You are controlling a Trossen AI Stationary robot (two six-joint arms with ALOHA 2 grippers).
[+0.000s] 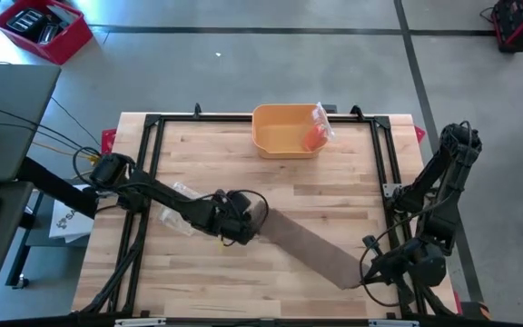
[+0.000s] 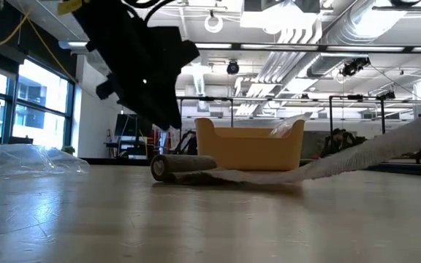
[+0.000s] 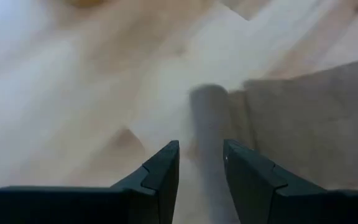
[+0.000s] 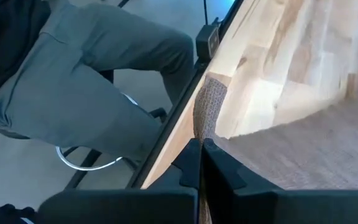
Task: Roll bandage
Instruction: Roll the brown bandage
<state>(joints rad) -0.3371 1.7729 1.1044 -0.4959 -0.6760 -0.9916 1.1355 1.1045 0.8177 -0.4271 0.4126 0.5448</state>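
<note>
The brown bandage (image 1: 307,243) lies slantwise across the wooden table. Its rolled-up end (image 2: 181,166) rests on the boards near the middle, and its flat strip (image 2: 371,150) rises off the table toward the near right. My left gripper (image 1: 243,222) is open and slants down over the roll (image 3: 207,112), which shows between its fingers in the left wrist view. The low view shows a gap between the fingers and the roll. At the table's near right edge, my right gripper (image 1: 369,272) is shut on the bandage's free end. My right gripper pinches the bandage's free end (image 4: 205,115) between its two shut fingers, coming from the table's near right side and slanting down. One layer or several, I cannot tell. The end is lifted clear, and the strip (image 4: 328,149) runs down from it to the table, nearly straight.
A yellow bin (image 1: 284,136) with an orange thing and a clear bag stands at the far edge. Crumpled clear plastic (image 1: 178,204) lies left of the roll. Black frame rails (image 1: 384,163) border the table. A person's legs (image 4: 92,93) are beside the near right edge.
</note>
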